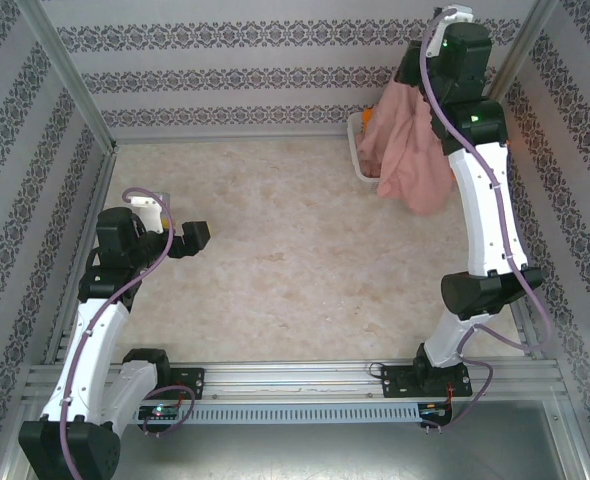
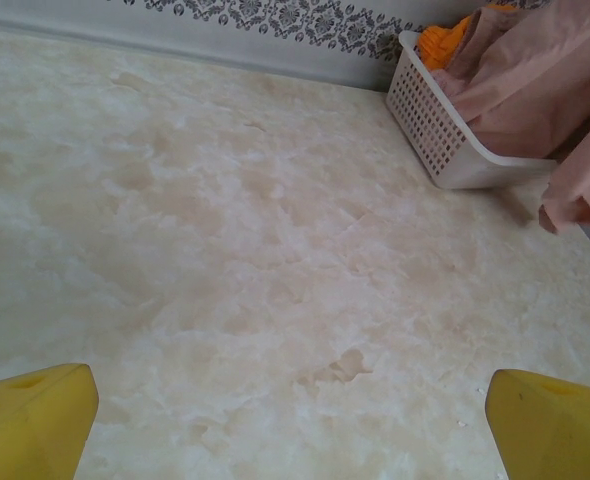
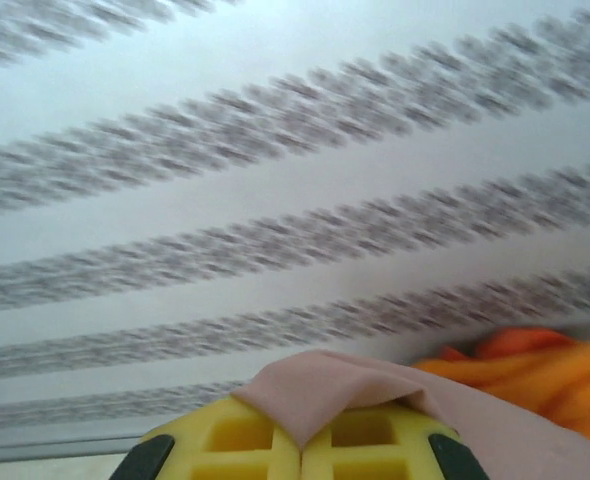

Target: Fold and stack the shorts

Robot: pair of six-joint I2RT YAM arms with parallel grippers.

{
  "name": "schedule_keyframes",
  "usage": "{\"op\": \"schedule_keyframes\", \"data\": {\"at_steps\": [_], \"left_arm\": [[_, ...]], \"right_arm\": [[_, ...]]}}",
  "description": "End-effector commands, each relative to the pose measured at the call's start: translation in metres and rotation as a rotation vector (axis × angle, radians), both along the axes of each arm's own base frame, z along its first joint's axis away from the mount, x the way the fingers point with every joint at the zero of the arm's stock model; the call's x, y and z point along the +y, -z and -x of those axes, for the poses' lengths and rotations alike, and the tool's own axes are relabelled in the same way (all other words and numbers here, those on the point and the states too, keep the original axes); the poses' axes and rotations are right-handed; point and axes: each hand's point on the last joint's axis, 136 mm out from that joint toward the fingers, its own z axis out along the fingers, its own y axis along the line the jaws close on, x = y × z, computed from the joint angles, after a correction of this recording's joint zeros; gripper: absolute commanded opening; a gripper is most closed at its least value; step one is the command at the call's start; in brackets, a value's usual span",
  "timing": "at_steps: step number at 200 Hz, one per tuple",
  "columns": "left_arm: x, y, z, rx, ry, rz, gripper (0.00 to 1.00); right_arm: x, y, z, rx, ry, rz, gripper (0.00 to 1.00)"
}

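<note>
Dusty pink shorts (image 1: 411, 152) hang high over the table's far right corner, and my right gripper (image 3: 301, 448) is shut on a fold of their cloth (image 3: 320, 392). Their lower end drapes over a white mesh basket (image 1: 358, 163), which stands against the back wall. Bright orange shorts (image 1: 368, 116) lie bunched in that basket and also appear beside the pink cloth in the right wrist view (image 3: 550, 372). My left gripper (image 1: 201, 237) hovers well above the table's left side. It is open, with yellow fingertips (image 2: 33, 420) wide apart and bare table between them.
The marbled tabletop (image 1: 275, 260) spreads between the two arms. Patterned walls close in the back and both sides. In the left wrist view the basket (image 2: 437, 132) stands at the far right, with pink cloth (image 2: 540, 95) spilling over its rim.
</note>
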Motion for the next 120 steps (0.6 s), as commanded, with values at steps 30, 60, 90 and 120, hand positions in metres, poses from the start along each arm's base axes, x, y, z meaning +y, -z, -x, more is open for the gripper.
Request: {"op": "schedule_keyframes", "data": {"at_steps": [30, 60, 90, 120], "left_arm": [[0.004, 0.0, 0.003, -0.016, -0.016, -0.018, 1.0], [0.008, -0.003, 0.004, -0.028, -0.036, -0.028, 1.0], [0.017, -0.015, 0.007, -0.08, -0.097, -0.036, 1.0], [0.025, -0.032, 0.014, -0.154, -0.176, 0.011, 1.0]], "right_arm": [[0.104, -0.119, 0.099, -0.327, -0.42, -0.047, 0.0], [0.132, -0.137, 0.138, -0.383, -0.588, -0.056, 0.0], [0.148, -0.075, 0.135, -0.235, -0.667, 0.023, 0.0], [0.153, 0.031, 0.143, -0.052, -0.701, 0.136, 0.03]]}}
